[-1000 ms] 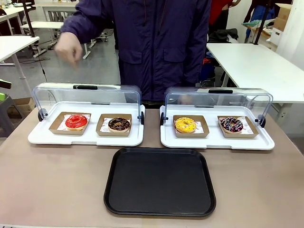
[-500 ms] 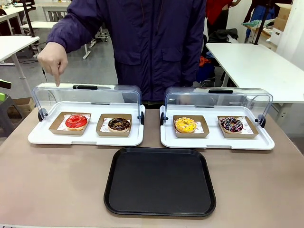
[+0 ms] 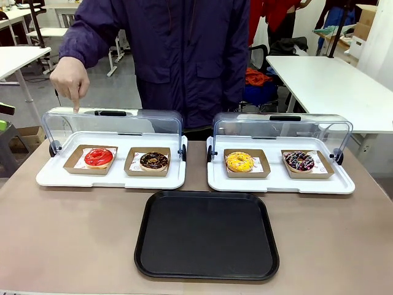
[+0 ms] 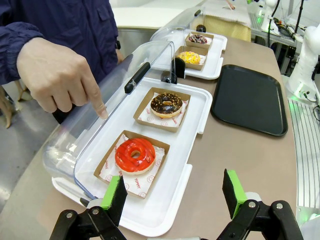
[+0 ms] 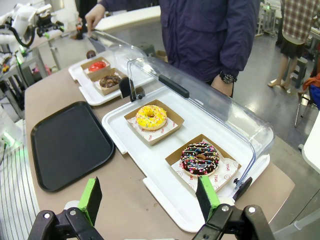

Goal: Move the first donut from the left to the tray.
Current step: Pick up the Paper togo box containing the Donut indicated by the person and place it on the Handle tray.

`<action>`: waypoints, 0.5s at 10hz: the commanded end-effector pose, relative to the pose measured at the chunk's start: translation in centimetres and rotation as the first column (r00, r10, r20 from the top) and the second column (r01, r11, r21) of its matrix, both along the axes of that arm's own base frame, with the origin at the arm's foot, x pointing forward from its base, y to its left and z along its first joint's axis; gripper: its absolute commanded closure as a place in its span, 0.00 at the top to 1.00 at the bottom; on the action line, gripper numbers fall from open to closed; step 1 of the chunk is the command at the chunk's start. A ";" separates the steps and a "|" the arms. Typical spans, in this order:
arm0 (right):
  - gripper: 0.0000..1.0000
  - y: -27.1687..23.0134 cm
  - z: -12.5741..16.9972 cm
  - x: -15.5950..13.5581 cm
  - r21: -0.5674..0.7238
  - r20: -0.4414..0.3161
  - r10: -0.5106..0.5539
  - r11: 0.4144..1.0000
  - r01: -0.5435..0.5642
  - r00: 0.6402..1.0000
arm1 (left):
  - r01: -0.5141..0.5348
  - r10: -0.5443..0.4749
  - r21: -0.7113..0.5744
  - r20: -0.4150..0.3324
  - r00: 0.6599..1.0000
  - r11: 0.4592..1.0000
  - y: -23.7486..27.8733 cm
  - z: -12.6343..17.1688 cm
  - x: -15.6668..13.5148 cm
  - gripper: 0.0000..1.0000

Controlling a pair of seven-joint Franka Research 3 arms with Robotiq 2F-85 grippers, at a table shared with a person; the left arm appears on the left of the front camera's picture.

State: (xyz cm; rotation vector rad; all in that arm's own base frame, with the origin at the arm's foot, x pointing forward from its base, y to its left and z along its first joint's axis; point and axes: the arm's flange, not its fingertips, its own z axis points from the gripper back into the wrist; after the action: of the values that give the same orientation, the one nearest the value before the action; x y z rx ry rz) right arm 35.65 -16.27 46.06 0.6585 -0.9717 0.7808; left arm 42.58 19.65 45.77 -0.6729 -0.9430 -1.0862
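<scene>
left claw [image 4: 174, 187] open nr red donut [image 4: 135, 155]; right claw [image 5: 149, 195] open too. best grip cardboard holder [image 4: 147, 139], not icing; carry level to black tray [image 3: 207, 236].

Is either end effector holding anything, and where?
Nothing is held. The left end effector and right end effector are open and empty; the red donut sits untouched.

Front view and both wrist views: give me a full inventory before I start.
table: one, tan, under everything
white trays: two, clear lids raised, far side
cardboard trays: four, brown, one under each donut
red-iced donut: one, red, leftmost
chocolate donut: one, brown, right of it
yellow donut: one, yellow, right white tray
sprinkled donut: one, dark, far right
black tray: one, black, near middle
person's hand: one, pointing down over left lid
left gripper: open, near red-iced donut
right gripper: open, near sprinkled donut
</scene>
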 end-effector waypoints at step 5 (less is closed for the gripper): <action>1.00 -0.1 0.1 0.5 0.011 0.038 0.007 1.000 -0.007 0.999 | 0.005 -0.005 -0.011 0.007 1.000 1.000 -0.1 0.1 -0.2 1.00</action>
State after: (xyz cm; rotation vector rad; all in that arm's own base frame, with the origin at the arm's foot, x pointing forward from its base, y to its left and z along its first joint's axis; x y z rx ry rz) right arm 35.65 -16.27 46.06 0.6585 -0.9717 0.7809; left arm 42.58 19.65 45.77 -0.6729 -0.9430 -1.0861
